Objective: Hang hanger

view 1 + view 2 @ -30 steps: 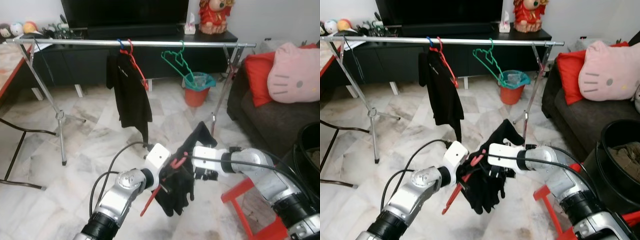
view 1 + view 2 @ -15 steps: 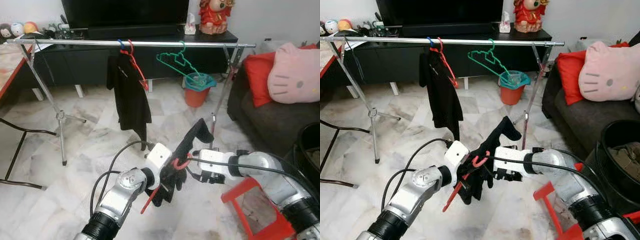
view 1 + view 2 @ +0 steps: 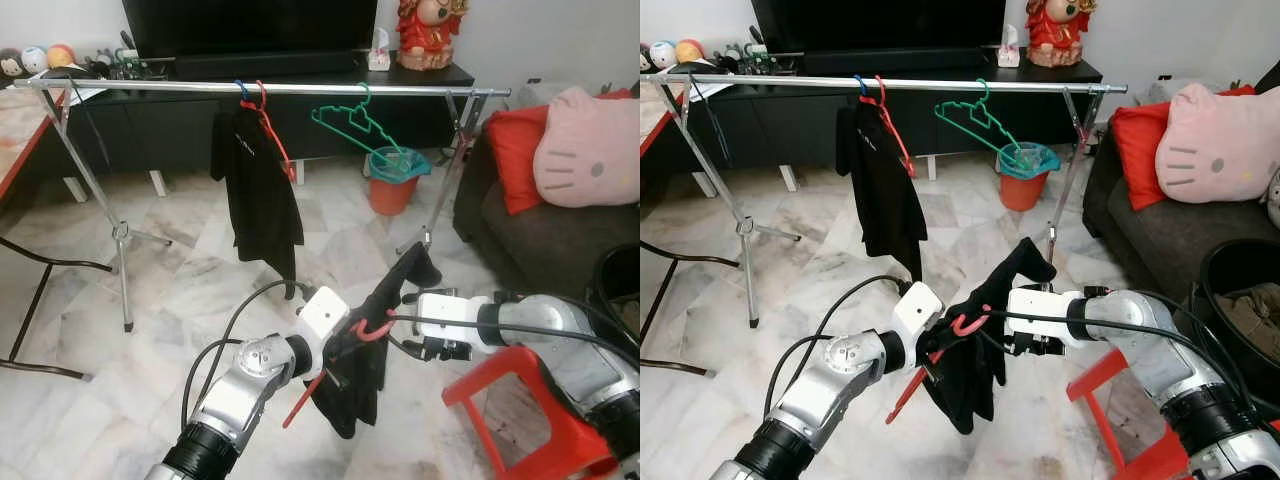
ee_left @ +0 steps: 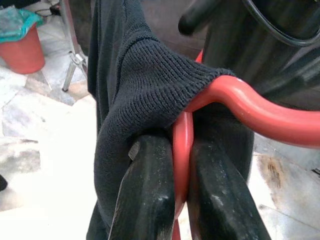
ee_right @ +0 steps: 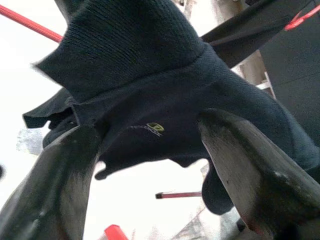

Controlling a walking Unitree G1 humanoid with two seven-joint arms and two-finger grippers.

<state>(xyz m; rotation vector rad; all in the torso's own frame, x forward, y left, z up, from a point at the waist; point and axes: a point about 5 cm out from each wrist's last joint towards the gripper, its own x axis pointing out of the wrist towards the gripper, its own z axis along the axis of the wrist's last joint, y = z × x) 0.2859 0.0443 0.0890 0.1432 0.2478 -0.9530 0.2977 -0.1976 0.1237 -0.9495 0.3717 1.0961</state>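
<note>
**A:** Where is the hanger (image 4: pixel 235 102) right now?

**B:** You have it low in front of you, well short of the rail (image 3: pixel 270 88). Your left gripper (image 4: pixel 182 185) is pinched tight on its red neck, just under the hook. A black shirt (image 3: pixel 365 350) hangs on it.

**A:** And my right gripper (image 5: pixel 150 165)?

**B:** Its fingers (image 5: pixel 250 165) are spread wide. The shirt's collar sits between them, but I cannot tell if they touch it.

**A:** Is the hanger hard to carry?

**B:** I think not. It looks like thin plastic, so it should be light and a bit bendy. The plastic is smooth, so it could slip or spin between your fingers. The shirt is soft and floppy. It may swing, or slide off one side if you tip the hanger.

**A:** So where should I hold?

**B:** Keep the neck, like now. That leaves the hook free for the rail. Your right gripper could steady the cloth by the collar.

**A:** Is there room up there?

**B:** Yes. Another black shirt (image 3: pixel 255 180) hangs on a blue hanger, and a green hanger (image 3: pixel 355 120) hangs beside it. The rail on either side of them is bare.
</note>
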